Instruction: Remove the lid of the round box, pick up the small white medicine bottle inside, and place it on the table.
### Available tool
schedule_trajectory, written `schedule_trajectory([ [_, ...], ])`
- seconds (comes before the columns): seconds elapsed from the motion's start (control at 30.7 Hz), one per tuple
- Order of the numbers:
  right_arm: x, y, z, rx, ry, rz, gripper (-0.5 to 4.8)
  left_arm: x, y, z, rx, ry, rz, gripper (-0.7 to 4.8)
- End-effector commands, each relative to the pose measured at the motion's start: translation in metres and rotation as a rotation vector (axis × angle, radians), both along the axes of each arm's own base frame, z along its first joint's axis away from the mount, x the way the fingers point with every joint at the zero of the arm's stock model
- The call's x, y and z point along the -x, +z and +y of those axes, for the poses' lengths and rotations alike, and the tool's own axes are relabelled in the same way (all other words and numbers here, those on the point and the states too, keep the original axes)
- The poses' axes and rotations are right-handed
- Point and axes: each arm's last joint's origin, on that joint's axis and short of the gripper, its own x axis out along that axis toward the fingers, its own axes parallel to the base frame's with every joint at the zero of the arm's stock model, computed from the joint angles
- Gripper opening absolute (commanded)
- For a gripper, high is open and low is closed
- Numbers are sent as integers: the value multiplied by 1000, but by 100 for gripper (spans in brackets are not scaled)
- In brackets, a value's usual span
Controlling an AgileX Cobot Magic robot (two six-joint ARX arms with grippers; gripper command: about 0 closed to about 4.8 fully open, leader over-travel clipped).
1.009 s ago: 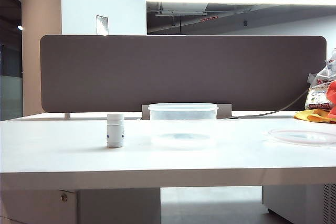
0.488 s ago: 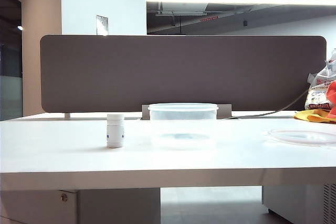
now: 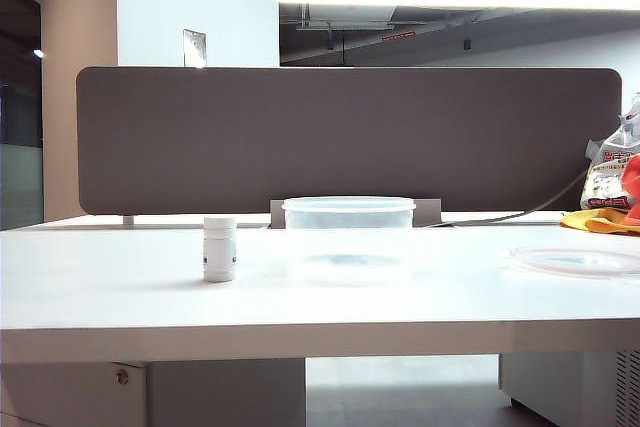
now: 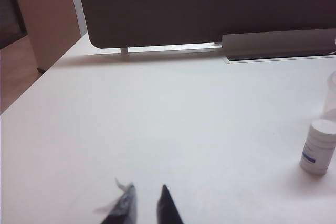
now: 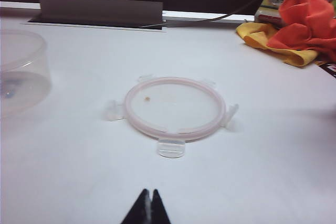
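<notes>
— Exterior view first: where does the small white cylindrical medicine bottle [image 3: 220,248] stand?
— Upright on the white flat worktop [image 3: 300,302], cap up, long axis vertical, at nine o'clock of the shallow clear round plastic box [image 3: 348,237], apart from it. The flat translucent round lid [image 3: 580,260] with tabs lies flat at three o'clock, cut off by the edge.
— The room?
— A dark brown-grey partition panel [image 3: 350,137] backs the worktop; orange and yellow cloth [image 5: 294,30] lies far right.
— Grippers?
— Neither shows from outside. Left gripper [image 4: 147,205] hovers above bare worktop, jaws slightly parted, holding nothing. Right gripper [image 5: 147,208] sits before the lid, jaws pressed together, empty.
</notes>
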Motion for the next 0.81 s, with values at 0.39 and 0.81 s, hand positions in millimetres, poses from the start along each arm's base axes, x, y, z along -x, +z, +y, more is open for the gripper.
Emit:
schedule_trajectory([
  [0.39, -1, 0, -11, -30, -54, -7, -5, 0, 1, 0, 3, 3, -10, 58],
  [0.81, -1, 0, -10, -36, -37, -7, -5, 0, 1, 0, 3, 3, -10, 58],
])
